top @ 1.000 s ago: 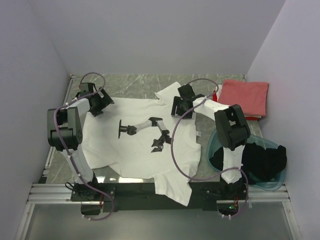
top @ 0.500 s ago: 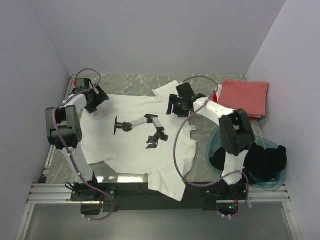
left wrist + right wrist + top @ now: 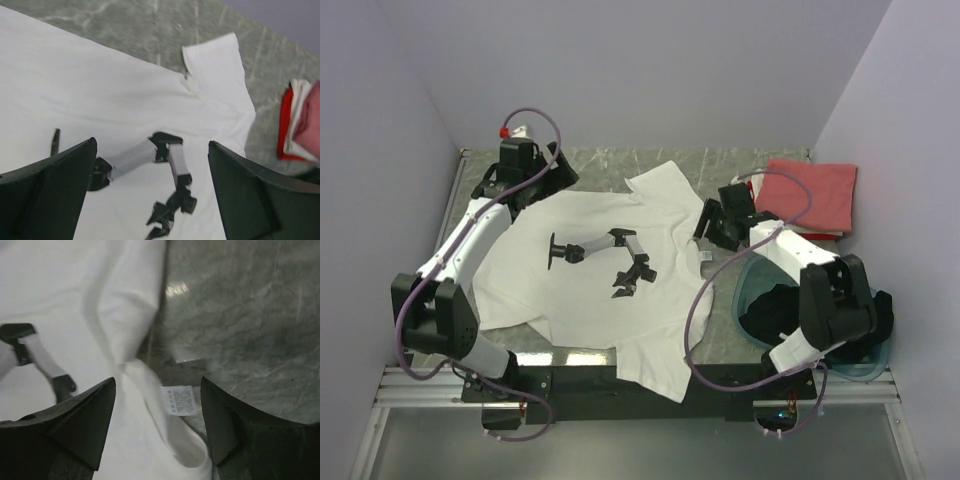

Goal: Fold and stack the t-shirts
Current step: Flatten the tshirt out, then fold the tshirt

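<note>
1. T-shirt (image 3: 570, 300), white with a dark graphic, lies spread across the middle of the bench (image 3: 610, 165).
2. Left claw (image 3: 558, 172) hovers wide and empty at its 11 o'clock.
3. Right claw (image 3: 712, 225) is wide and empty at its 3 o'clock edge.

From above and behind the arm bases, the whole table (image 3: 610, 165) was taken in by the top camera, which was faced down and forward from afar. The left wrist camera was carried high at the table's 11 o'clock and aimed toward 4 o'clock past the left gripper (image 3: 152, 145), so the white t-shirt (image 3: 75, 85) and the folded stack (image 3: 300, 125) were caught. The right wrist camera was set low and close at 2 o'clock, past the right gripper (image 3: 157, 382), over the care label (image 3: 181, 400). The dark graphic (image 3: 610, 260) was shared by all three views.
</note>
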You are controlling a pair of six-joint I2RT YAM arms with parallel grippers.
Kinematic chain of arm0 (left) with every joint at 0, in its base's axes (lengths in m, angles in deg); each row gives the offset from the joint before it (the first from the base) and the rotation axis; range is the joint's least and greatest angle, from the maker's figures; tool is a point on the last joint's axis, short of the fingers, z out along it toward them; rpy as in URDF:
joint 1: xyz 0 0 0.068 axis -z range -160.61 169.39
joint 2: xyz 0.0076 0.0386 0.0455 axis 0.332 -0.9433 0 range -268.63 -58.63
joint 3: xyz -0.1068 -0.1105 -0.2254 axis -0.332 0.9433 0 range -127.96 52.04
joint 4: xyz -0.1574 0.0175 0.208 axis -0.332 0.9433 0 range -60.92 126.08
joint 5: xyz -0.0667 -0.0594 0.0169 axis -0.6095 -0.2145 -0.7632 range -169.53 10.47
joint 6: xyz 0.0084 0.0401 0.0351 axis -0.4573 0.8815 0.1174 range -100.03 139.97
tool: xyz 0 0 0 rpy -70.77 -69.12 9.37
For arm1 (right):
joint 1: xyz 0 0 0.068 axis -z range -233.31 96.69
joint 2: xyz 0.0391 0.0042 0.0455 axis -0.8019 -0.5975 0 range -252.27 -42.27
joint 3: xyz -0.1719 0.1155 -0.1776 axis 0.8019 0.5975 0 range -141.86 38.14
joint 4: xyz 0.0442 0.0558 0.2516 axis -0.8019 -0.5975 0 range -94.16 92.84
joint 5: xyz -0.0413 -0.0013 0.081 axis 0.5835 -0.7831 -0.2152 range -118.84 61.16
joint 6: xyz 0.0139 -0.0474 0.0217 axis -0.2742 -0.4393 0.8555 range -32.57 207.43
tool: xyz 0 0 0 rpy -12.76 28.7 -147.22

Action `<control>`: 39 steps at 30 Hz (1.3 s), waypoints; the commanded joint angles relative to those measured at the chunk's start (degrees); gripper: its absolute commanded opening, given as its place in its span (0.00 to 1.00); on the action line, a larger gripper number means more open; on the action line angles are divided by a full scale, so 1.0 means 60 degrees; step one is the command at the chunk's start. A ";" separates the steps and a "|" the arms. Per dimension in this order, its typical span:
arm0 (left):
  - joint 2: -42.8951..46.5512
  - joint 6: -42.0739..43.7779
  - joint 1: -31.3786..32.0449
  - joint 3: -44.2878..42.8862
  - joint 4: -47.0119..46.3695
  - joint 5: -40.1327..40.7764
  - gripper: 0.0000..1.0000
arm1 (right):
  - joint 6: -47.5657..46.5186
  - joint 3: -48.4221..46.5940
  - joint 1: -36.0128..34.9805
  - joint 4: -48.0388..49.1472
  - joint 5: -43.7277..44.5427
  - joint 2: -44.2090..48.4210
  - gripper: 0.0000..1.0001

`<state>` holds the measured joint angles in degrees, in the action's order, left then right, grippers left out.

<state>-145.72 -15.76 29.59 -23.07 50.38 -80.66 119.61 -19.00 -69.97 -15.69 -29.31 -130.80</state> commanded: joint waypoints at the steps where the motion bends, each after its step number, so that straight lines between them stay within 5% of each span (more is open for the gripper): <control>1: 0.0934 0.0182 0.0687 -0.0282 0.1017 0.0320 0.99 | 0.0144 0.0120 0.0038 0.0654 -0.0258 -0.0434 0.75; 15: 0.2328 0.1120 0.0893 -0.1208 0.1959 -0.0412 0.99 | 0.0275 -0.1212 0.0214 0.0963 -0.0931 -0.2572 0.66; 28: 0.2225 0.1442 0.0864 -0.0196 0.1709 -0.0691 0.99 | 0.0276 -0.1842 -0.0136 0.0717 -0.0919 -0.2692 0.23; 36: 0.2049 0.1486 0.0820 -0.0211 0.1782 -0.0823 0.99 | 0.0071 -0.3423 -0.1835 -0.0674 0.0911 -0.3113 0.23; 39: 0.1976 0.1501 0.0820 -0.0182 0.1753 -0.0852 0.99 | -0.0002 -0.4097 -0.2304 -0.1144 0.1467 -0.3612 0.34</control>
<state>-133.87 -8.08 34.70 -23.82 62.14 -84.68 120.62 -39.20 -81.97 -18.88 -26.86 -150.06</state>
